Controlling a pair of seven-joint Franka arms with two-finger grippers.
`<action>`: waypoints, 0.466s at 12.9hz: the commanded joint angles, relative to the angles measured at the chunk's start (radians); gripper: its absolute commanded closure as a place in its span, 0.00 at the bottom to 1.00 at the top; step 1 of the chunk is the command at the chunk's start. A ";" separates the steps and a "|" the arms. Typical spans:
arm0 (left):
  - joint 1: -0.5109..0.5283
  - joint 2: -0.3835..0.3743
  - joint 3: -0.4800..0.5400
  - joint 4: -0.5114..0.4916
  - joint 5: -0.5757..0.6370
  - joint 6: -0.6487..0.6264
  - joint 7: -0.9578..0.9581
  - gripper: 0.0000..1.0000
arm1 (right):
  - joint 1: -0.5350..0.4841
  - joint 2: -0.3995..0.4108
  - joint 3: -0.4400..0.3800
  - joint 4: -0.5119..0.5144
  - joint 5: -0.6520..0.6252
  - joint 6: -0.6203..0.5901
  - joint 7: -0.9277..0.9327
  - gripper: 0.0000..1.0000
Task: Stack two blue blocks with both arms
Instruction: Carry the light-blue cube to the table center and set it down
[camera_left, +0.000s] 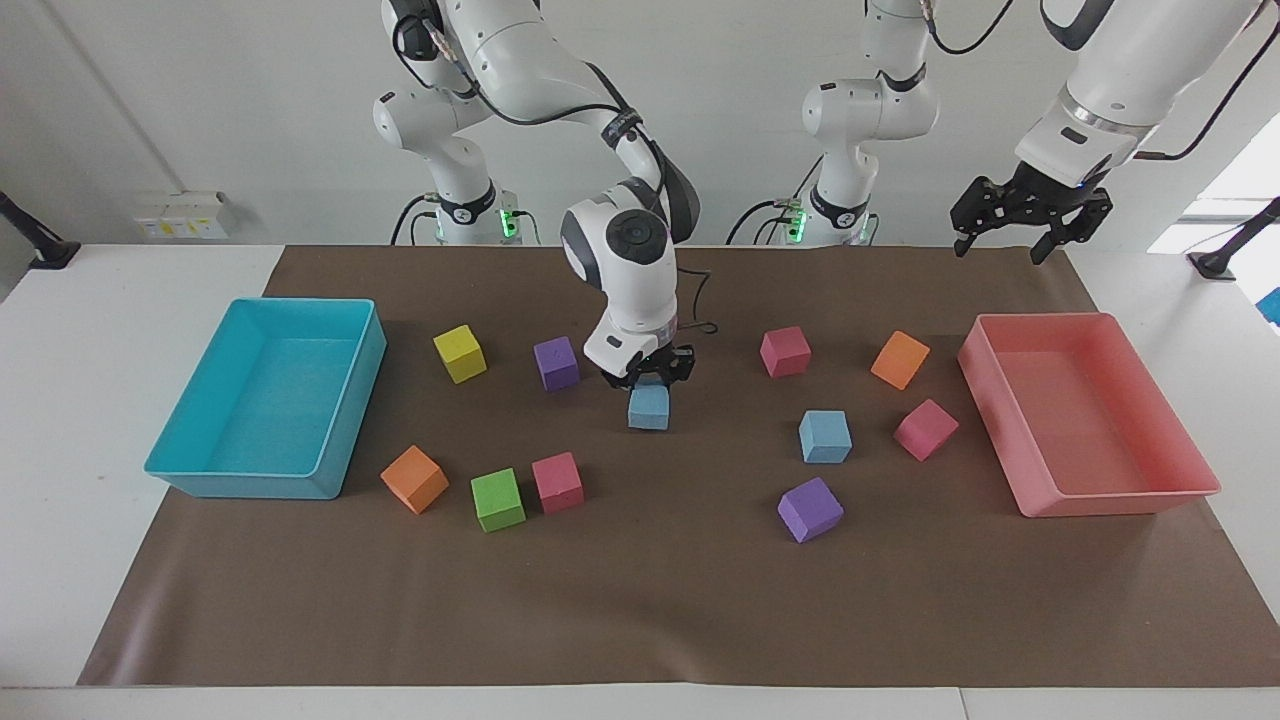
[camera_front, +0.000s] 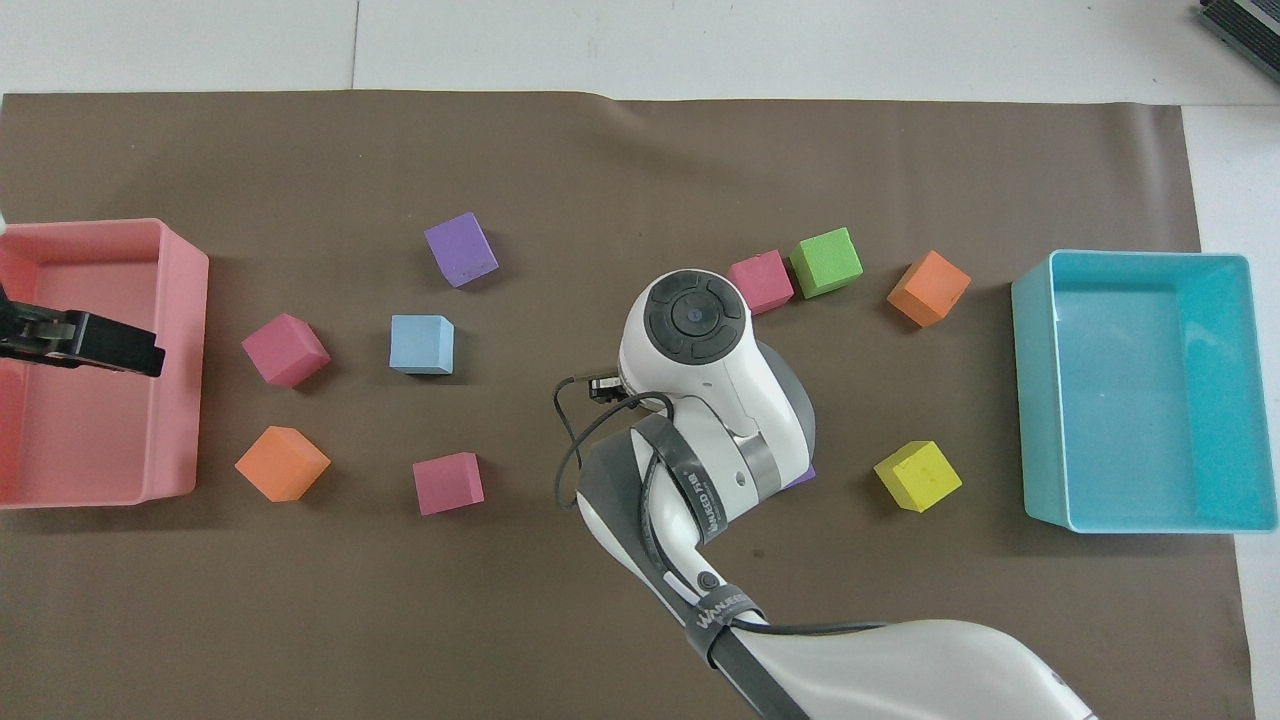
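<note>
1. At the centre of the facing view, my right gripper (camera_left: 650, 378) hangs over bare mat (camera_left: 640, 600). It is about half closed, and its fingers pinch the top of one blue block (camera_left: 649, 408).
2. That block is a cube, so it has no long axis. It hangs level, its flat faces roughly square to the mat's edges. In the overhead view my own arm covers it.
3. The second block (camera_left: 825, 436) (camera_front: 421, 343) lies on the mat, a little below the frame's centre in the facing view and toward my left arm's end. It also sits square to the mat's edges, well apart from the held one.
4. Around the second block:
   - A tilted pink cube (camera_left: 925, 429) is near it, toward the pink tray (camera_left: 1050, 321).
   - A purple cube (camera_left: 810, 509) is lower in the frame, farther from me.
   - A red cube (camera_left: 785, 351) and an orange cube (camera_left: 900, 359) are higher in the frame.
5. Near the held block, a violet cube (camera_left: 556, 362) and a yellow cube (camera_left: 460, 353) stand toward the blue tray (camera_left: 260, 305).
6. In the upper corner of the facing view, my left gripper (camera_left: 1000, 248) waits with fingers spread wide and nothing in them. In the overhead view it sits over the pink tray.
</note>
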 joint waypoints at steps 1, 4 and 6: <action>0.008 -0.022 -0.001 -0.024 -0.005 0.011 0.001 0.00 | 0.016 0.017 -0.002 0.037 -0.004 0.039 0.055 1.00; 0.008 -0.022 -0.001 -0.024 -0.005 0.011 0.001 0.00 | 0.021 0.017 -0.002 0.029 -0.016 0.054 0.057 1.00; 0.006 -0.022 -0.001 -0.026 -0.005 0.011 0.000 0.00 | 0.062 0.046 -0.002 0.024 -0.030 0.075 0.059 1.00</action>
